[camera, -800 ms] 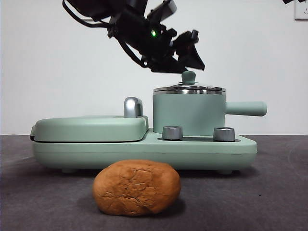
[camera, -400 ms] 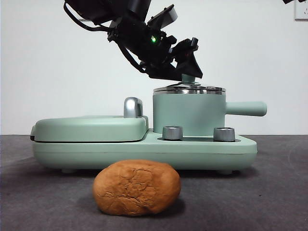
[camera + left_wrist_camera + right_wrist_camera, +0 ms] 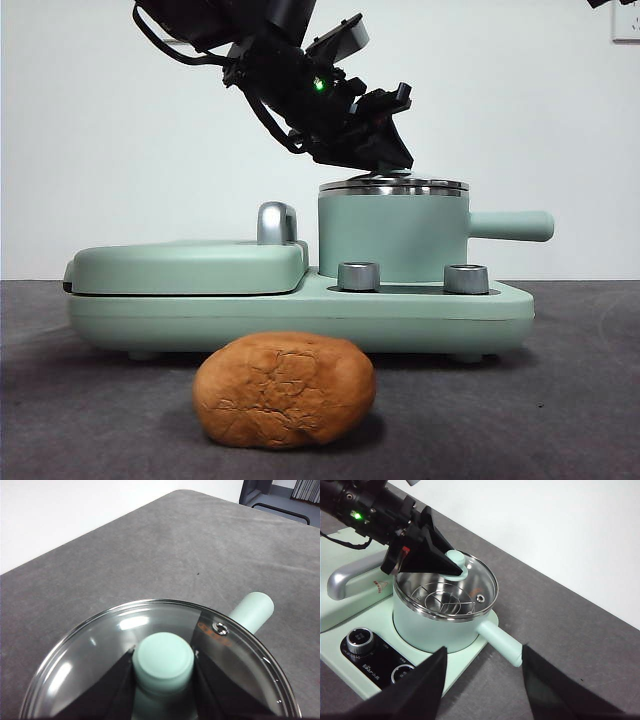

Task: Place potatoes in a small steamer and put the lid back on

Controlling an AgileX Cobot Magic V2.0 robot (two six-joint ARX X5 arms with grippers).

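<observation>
On the table (image 3: pixel 580 400), left tool (image 3: pixel 163 672) flanks lid (image 3: pixel 90 650) knob.

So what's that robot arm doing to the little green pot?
The left gripper has its two black jaws on either side of the green knob of the glass lid, which sits on the small steamer. It looks ready to lift the lid off. The potato lies on the table in front of the cooker, not in the pot yet. The right gripper hangs open above and to the right of the pot's handle, holding nothing.
</observation>
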